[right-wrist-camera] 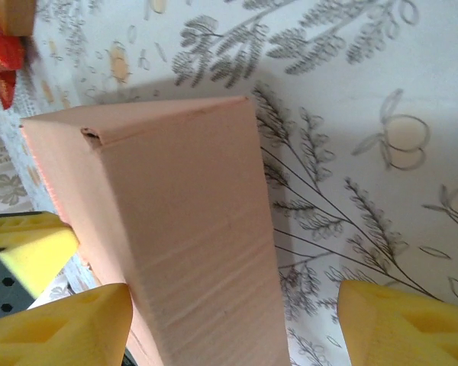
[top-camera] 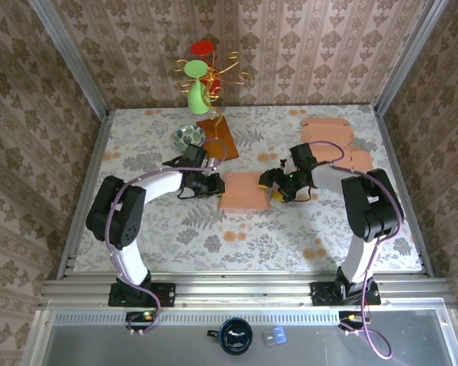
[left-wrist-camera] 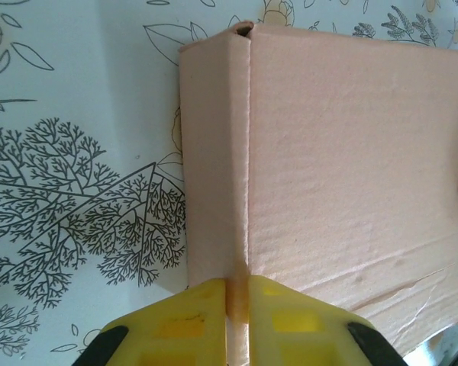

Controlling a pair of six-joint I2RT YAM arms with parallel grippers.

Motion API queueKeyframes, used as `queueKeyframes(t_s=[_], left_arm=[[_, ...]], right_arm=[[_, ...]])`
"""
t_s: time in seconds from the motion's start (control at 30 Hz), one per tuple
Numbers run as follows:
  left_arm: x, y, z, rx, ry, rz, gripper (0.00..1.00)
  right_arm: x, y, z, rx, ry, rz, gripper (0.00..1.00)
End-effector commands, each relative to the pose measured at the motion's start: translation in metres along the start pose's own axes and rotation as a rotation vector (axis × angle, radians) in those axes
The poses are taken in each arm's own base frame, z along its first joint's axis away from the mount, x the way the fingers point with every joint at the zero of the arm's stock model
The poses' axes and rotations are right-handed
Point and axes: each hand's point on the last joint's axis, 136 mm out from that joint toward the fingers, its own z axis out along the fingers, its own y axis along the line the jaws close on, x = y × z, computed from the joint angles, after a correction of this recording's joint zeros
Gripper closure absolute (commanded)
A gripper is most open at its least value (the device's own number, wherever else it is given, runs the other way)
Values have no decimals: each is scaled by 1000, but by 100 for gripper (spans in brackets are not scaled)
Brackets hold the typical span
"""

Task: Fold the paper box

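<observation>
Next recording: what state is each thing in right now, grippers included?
paper box: folded into shape, lying on the table
left gripper: shut, pinching the paper box's side fold
right gripper: open, fingers on either side of the paper box
cardboard sheets: flat, unfolded
mug: upright

a salmon-pink corrugated cardboard box point(right-wrist-camera: 191, 229) lies on a white tablecloth printed with grey leaves and branches point(right-wrist-camera: 351, 114), with one folded ridge uppermost. the right gripper point(right-wrist-camera: 233, 305) stands wide, its yellow fingers point(right-wrist-camera: 404, 328) on either side of the box. the right-hand finger is well clear of it. another yellow pad point(right-wrist-camera: 30, 252) sits just beside the box at the left. a red object point(right-wrist-camera: 4, 53) shows at top left.
</observation>
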Motion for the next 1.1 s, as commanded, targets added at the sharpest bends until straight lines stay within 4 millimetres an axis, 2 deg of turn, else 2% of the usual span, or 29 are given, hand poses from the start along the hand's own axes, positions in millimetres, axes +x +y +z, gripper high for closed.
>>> queueKeyframes(t_s=[0.0, 0.27, 0.43, 0.63, 0.73, 0.9, 1.07], left_arm=[[9, 16, 1, -34, 19, -32, 86], [11, 28, 3, -38, 25, -56, 87], [12, 30, 6, -34, 29, -61, 88], [11, 29, 7, -27, 30, -66, 88], [10, 28, 6, -21, 23, -62, 87], [3, 19, 0, -3, -4, -45, 84], [-5, 10, -14, -4, -45, -10, 76]], right_arm=[[-1, 14, 1, -87, -3, -27, 27], [-1, 24, 6, -149, 24, -26, 27], [-1, 38, 9, -193, 31, -22, 30], [-5, 55, 13, -242, 33, 3, 39], [-7, 63, 14, -267, 36, 23, 43], [-6, 64, 14, -246, 42, 43, 46], [-8, 64, 10, -233, 34, 87, 51]])
